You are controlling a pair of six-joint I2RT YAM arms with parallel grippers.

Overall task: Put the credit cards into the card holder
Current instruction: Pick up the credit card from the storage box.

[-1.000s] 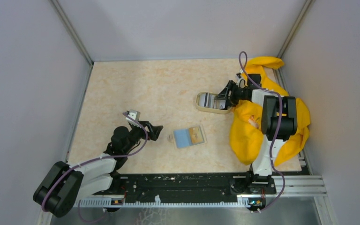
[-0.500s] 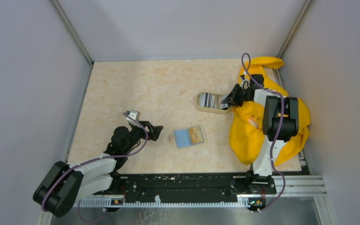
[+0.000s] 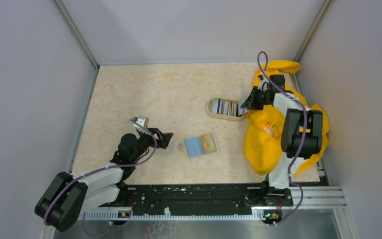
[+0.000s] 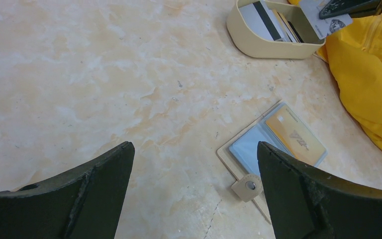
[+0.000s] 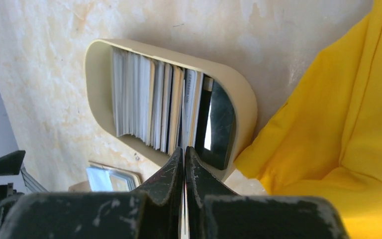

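Picking a card out of the dish — the carry to the holder comes next.
The credit cards (image 5: 149, 109) stand edge-on in the beige dish (image 5: 97, 79), just beside the yellow cloth (image 3: 263, 139). Your right gripper (image 5: 184, 164) is clenched on one white card (image 4: 326, 20) at the dish's right end. The card holder (image 3: 201, 145) lies open mid-table, well apart, with a gold card (image 4: 294, 135) in one pocket. Your left gripper (image 4: 195, 149) hovers near it, fingers spread and empty — next, I'd judge, carry the white card across and line it up edge-first with a free pocket.
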